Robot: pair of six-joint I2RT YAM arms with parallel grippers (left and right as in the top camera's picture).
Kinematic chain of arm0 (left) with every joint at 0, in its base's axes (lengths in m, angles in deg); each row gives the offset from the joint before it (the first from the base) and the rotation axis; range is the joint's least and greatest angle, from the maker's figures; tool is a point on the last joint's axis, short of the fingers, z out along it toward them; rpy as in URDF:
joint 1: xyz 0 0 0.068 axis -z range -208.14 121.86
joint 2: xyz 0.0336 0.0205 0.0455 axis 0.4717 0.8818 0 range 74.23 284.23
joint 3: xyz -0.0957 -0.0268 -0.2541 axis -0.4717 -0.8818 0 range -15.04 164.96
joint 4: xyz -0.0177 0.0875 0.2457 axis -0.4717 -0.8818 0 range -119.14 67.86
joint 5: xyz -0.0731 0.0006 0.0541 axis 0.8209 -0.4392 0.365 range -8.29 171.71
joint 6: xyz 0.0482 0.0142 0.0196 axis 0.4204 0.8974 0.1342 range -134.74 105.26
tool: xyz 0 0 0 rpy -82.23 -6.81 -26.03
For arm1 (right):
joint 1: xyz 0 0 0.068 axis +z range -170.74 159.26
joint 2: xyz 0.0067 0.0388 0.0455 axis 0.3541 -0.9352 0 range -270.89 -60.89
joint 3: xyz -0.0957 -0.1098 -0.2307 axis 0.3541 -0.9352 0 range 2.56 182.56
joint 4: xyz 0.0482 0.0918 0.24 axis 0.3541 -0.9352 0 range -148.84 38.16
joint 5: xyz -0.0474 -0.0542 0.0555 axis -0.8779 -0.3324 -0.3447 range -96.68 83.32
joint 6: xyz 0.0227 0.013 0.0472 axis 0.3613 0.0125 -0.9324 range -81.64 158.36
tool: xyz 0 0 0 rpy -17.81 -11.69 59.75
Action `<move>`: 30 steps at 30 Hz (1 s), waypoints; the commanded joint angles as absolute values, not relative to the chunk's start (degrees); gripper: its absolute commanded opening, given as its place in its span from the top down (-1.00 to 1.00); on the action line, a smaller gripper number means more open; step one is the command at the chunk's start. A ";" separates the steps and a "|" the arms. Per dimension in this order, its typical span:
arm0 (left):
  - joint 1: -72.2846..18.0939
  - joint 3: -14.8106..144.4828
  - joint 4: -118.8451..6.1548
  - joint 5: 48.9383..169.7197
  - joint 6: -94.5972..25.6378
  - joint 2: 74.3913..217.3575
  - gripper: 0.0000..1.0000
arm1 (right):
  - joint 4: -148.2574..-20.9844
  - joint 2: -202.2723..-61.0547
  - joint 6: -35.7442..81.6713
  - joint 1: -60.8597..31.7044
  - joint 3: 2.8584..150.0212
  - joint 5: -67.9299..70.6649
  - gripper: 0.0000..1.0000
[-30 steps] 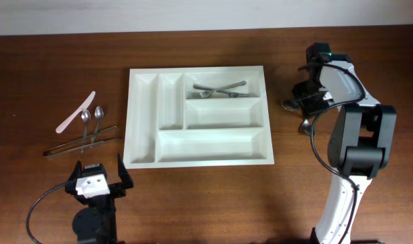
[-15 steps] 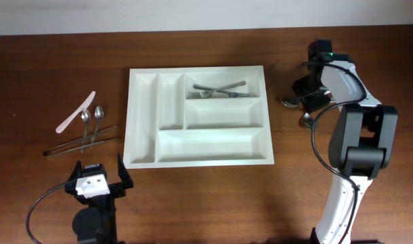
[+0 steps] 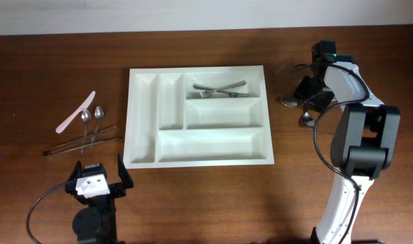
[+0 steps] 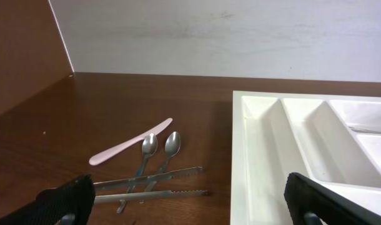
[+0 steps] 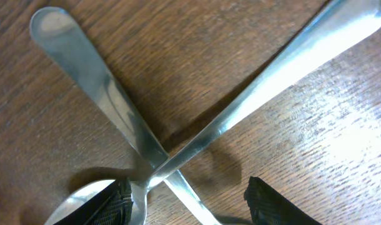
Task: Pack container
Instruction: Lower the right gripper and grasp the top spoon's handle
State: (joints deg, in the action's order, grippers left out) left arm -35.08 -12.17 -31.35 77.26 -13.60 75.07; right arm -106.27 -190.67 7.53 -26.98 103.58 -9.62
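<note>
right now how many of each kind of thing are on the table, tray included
forks: 2, both in the tray
spoons: 4
tongs: 1
pink knife: 1
cutlery tray: 1
total: 9

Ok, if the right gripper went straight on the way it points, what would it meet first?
Probably the crossed spoons, where their handles cross: the right gripper is open and straddles that spot, with the table beneath. The remaining gap is unclear.
</note>
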 commanded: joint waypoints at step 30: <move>-35.46 -12.45 -31.20 77.90 -12.50 74.89 -0.99 | -105.55 -189.40 26.96 -20.01 108.76 -2.38 -0.13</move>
State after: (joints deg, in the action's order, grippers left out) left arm -35.08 -12.17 -31.33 77.26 -13.60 75.07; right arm -105.51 -190.67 25.43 -21.39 107.64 -3.32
